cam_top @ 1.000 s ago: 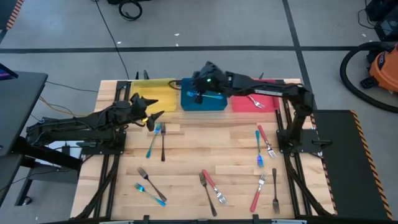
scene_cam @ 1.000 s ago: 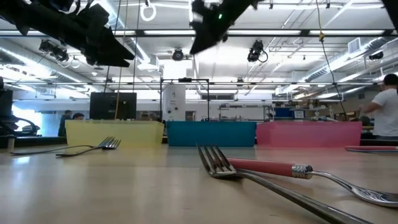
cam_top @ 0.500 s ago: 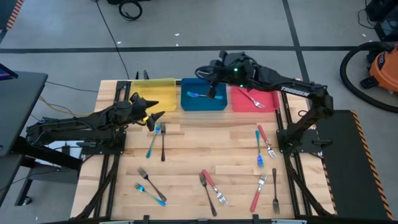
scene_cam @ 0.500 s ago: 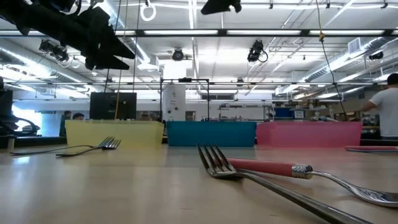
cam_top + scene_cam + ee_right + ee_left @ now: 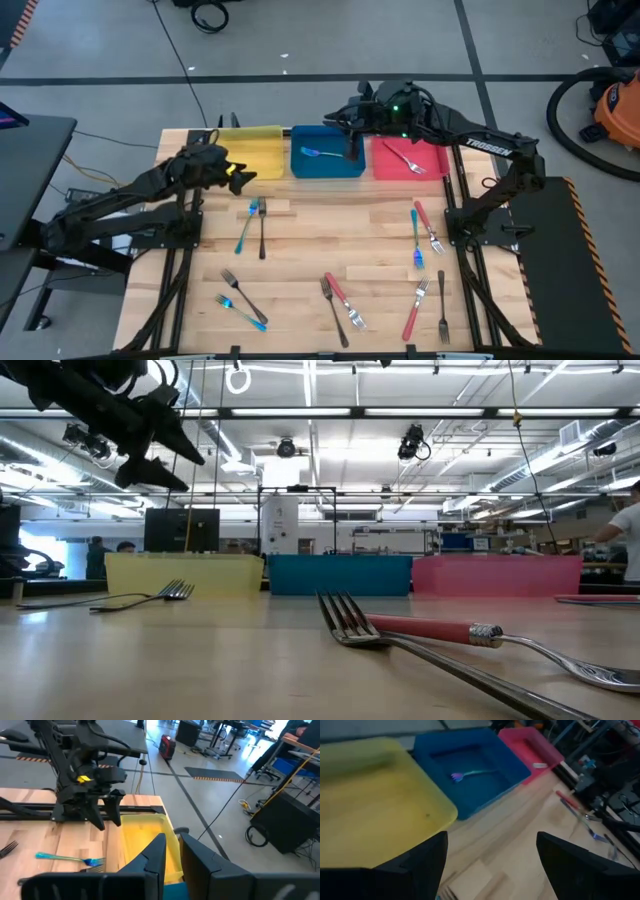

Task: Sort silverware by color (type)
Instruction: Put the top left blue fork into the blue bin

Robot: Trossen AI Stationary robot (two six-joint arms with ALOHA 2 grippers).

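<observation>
A blue-handled fork [image 5: 325,153] lies flat in the blue bin [image 5: 300,165]; it also shows in the left wrist view [image 5: 470,772]. A fork [image 5: 410,160] lies in the red bin [image 5: 440,160]. The yellow bin [image 5: 255,150] holds nothing that I can see. My left gripper [image 5: 236,174] hangs open and empty above the yellow bin's near edge [image 5: 420,820]. My right gripper [image 5: 343,117] hangs high over the blue bin's far right part, pointing toward the table's left, empty. Its fingers [image 5: 157,852] stand a narrow gap apart. Several forks lie on the table.
On the wood lie a blue fork [image 5: 246,228] beside a dark fork [image 5: 262,228], a red fork [image 5: 425,225] and a blue fork [image 5: 416,242] at the right, and several more along the near edge [image 5: 340,300]. A red-handled fork [image 5: 430,630] lies close to the low camera.
My right gripper has risen higher over the blue bin and gone toward the far right, leaving the blue fork lying in the bin. My left gripper has stayed close to the yellow bin's near edge.
</observation>
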